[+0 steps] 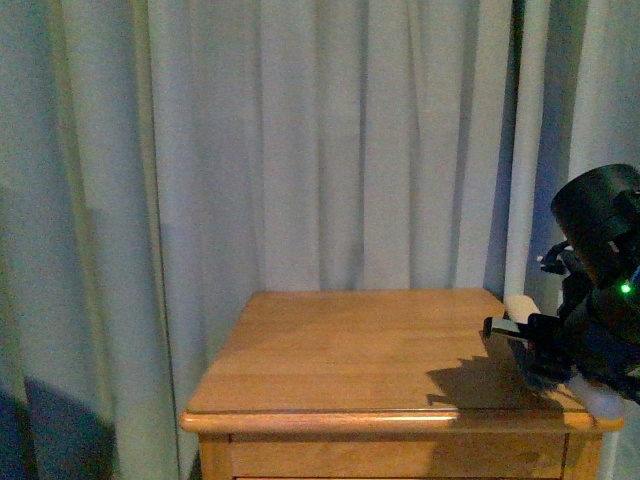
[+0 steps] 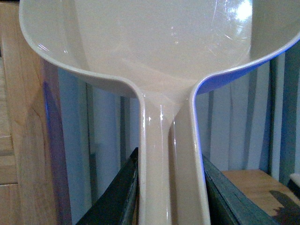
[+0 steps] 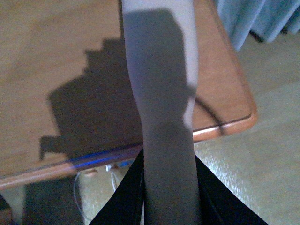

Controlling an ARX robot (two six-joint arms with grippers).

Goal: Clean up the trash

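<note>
Your left claw (image 2: pixel 169 157) is clenched on the stem of a glossy cream plastic dustpan (image 2: pixel 154 42), with black fingers (image 2: pixel 119 197) pressed to both sides and the smooth curved scoop fanning out beyond. Your right claw (image 3: pixel 167 159) grips a long flat pale handle (image 3: pixel 159 70), matte and grey in shadow, over the right front corner of the varnished light-wood surface (image 1: pixel 340 350). Pleated pale-blue curtains (image 1: pixel 330 140) hang behind. You cannot tell where the trash is; no view shows it.
</note>
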